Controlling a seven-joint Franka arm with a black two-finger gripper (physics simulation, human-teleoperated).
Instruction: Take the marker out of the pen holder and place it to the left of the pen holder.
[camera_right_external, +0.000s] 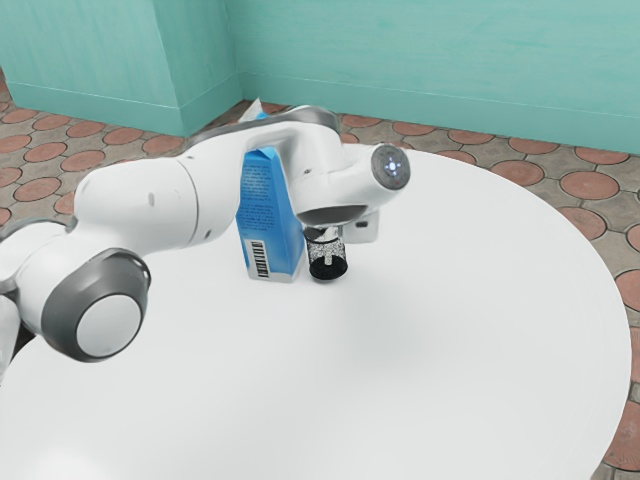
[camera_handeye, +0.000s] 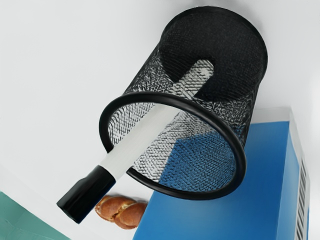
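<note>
In the exterior view, the hand (camera_right_external: 320, 230) is just above the pen holder (camera_right_external: 328, 264) — apart or together, I cannot tell — near a blue carton (camera_right_external: 268, 215) on the counter (camera_right_external: 420, 350).

In the wrist view, the marker (camera_handeye: 142, 137) leans in the holder below the hand, black cap (camera_handeye: 86, 194) past its rim.

White marker (camera_handeye: 134, 143), black-capped; blue carton (camera_right_external: 266, 215) (seemingly dark-lettered).
</note>
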